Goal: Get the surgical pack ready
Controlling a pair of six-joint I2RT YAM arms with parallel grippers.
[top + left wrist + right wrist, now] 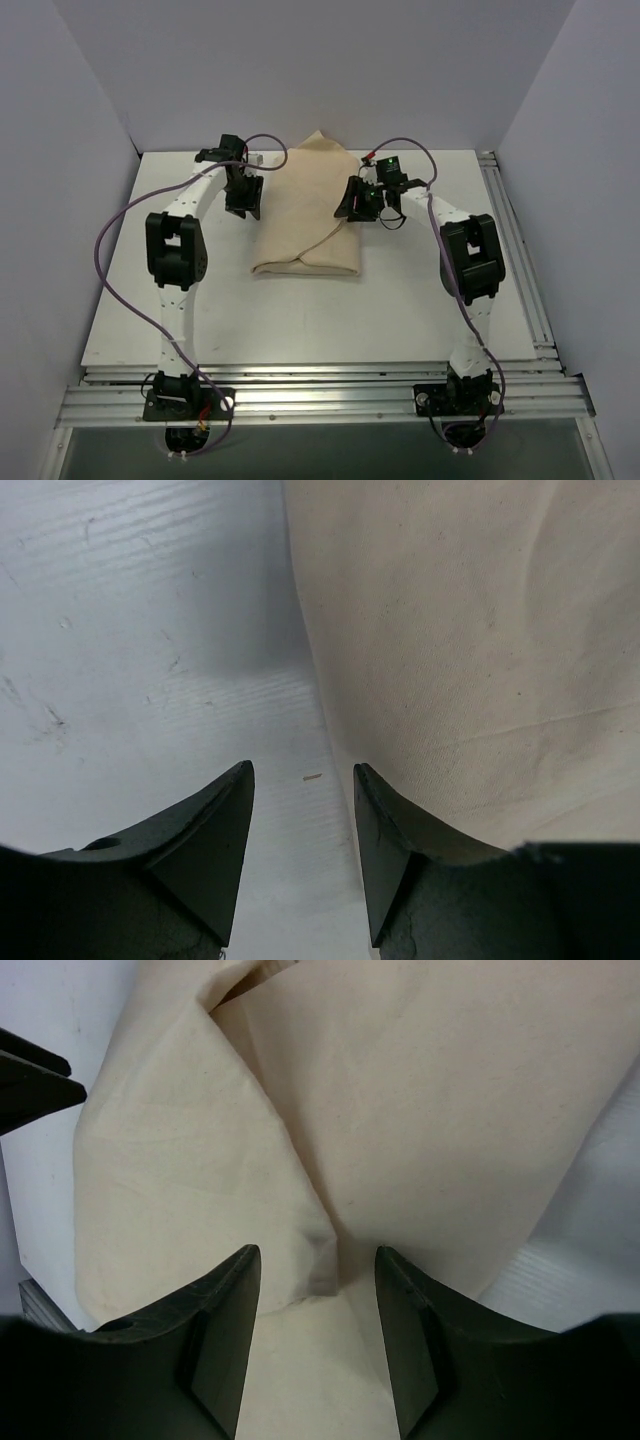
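The surgical pack is a folded tan cloth bundle (305, 215) lying in the middle of the white table (300, 320). The steel tray, forceps, gauze and green packets are hidden. My left gripper (243, 208) is open at the bundle's left edge; in the left wrist view (303, 770) its jaws straddle bare table beside the cloth edge (470, 630). My right gripper (350, 205) is open over the bundle's right side; in the right wrist view (318, 1252) its jaws stand apart above a folded flap corner (315, 1260) of the cloth (420, 1090), holding nothing.
White walls close in the table on the left, back and right. Aluminium rails (515, 250) run along the right and near edges. Purple cables (120, 260) loop beside each arm. The left gripper's finger tip (35, 1080) shows at the left edge of the right wrist view.
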